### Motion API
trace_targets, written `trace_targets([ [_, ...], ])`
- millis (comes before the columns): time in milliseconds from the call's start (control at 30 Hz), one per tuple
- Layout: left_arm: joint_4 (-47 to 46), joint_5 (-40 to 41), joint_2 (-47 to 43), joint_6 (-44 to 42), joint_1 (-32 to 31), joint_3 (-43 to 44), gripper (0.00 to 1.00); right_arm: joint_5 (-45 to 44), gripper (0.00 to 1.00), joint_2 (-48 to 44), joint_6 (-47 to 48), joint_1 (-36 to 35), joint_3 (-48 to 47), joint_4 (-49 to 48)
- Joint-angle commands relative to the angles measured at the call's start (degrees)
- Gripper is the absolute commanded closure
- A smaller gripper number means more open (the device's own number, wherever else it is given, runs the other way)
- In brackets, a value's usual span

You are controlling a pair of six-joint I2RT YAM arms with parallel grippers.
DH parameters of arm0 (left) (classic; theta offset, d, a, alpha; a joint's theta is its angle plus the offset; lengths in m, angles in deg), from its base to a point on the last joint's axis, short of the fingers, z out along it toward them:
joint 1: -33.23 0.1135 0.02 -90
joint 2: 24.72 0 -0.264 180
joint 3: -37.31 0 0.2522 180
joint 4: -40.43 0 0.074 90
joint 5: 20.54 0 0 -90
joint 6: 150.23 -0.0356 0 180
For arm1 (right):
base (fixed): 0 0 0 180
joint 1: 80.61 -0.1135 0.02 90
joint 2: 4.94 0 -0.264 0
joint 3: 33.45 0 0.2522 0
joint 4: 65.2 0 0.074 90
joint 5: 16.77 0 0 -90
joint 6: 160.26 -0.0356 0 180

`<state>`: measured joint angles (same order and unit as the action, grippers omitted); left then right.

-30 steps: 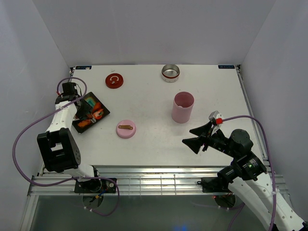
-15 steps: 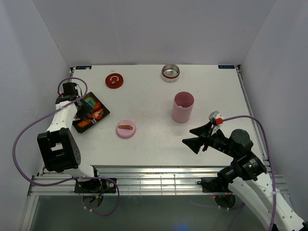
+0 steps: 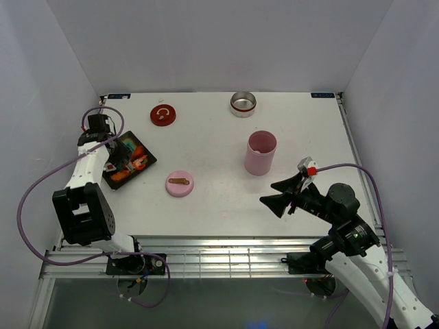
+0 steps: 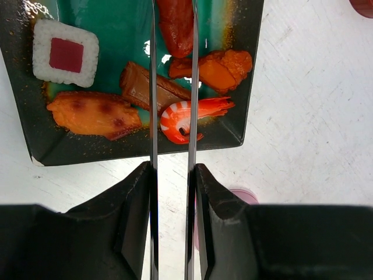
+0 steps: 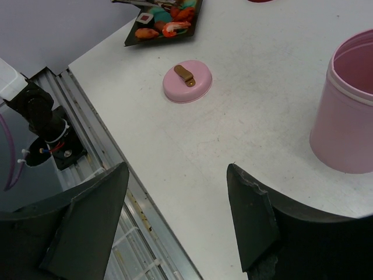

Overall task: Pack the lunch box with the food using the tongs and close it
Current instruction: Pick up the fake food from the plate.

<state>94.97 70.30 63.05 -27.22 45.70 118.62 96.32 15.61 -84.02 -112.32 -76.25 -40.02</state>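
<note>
At the table's (image 3: 206, 137) left edge the tray (image 4: 44, 149) of food (image 4: 93, 114) is sitting, lunch box (image 3: 260, 153) well apart to the right, right gripper (image 5: 175, 201) hanging jaws apart. Meanwhile the left gripper (image 4: 173, 192) is clamping the tongs (image 4: 153, 87) over the crowded shrimp (image 4: 186, 116), so I'm guessing it's risking pinching two pieces and dropping one.

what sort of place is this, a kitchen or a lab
Probably a robot lab test cell, not a kitchen: a white table boxed in by plain white walls, the left arm and right arm bolted to an aluminium rail, and toy food on a black tray.
</note>
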Motion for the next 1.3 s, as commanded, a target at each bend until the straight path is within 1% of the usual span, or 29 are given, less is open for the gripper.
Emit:
trace_targets([
  [0, -0.3, -0.8, -2.2, -1.0, -0.5, 2.1, 1.0, -1.9, 0.26, 0.7, 0.1, -0.4, -2.3, -1.6],
  [367, 0.5, 1.5, -4.0, -3.4, -0.5, 4.8, 1.0, -5.8, 0.26, 3.3, 0.0, -0.4, -3.3, -1.0],
  [700, 1.0, 3.5, -8.7, -6.8, -0.5, 5.1, 1.0, -8.2, 0.26, 5.7, -0.7, -0.4, -4.6, -1.0],
  [833, 0.7, 1.0, -10.4, -7.7, -0.5, 5.3, 1.0, -9.3, 0.26, 6.7, -0.7, -0.4, -5.2, -0.5],
  [933, 0.1, -4.0, -11.9, -8.8, -1.0, 5.7, 1.0, -10.2, 0.27, 7.3, -0.9, -0.4, -5.7, -0.3],
  [1033, -0.3, -6.6, -13.8, -10.2, -3.4, 6.3, 1.0, -11.1, 0.27, 8.1, -0.8, -0.4, -6.7, 0.4],
  [1067, -0.6, -6.7, -14.3, -10.3, -6.3, 6.5, 1.0, -11.7, 0.27, 8.3, -0.8, -0.4, -7.0, 0.6],
  [1133, -1.3, -6.7, -15.7, -10.7, -9.7, 7.0, 1.0, -12.3, 0.27, 8.4, -0.7, -0.4, -7.7, 1.2],
  [1167, -1.7, -7.2, -16.2, -10.4, -13.6, 7.4, 1.0, -13.2, 0.27, 8.5, -0.7, -0.4, -7.9, 1.4],
  [1233, -4.3, -9.2, -18.2, -9.2, -17.2, 7.4, 1.0, -14.3, 0.26, 8.0, -0.7, -0.4, -8.4, 2.1],
  [1267, -5.3, -9.6, -18.9, -8.8, -20.6, 7.4, 1.0, -15.3, 0.26, 7.8, -0.7, -0.4, -8.7, 2.5],
])
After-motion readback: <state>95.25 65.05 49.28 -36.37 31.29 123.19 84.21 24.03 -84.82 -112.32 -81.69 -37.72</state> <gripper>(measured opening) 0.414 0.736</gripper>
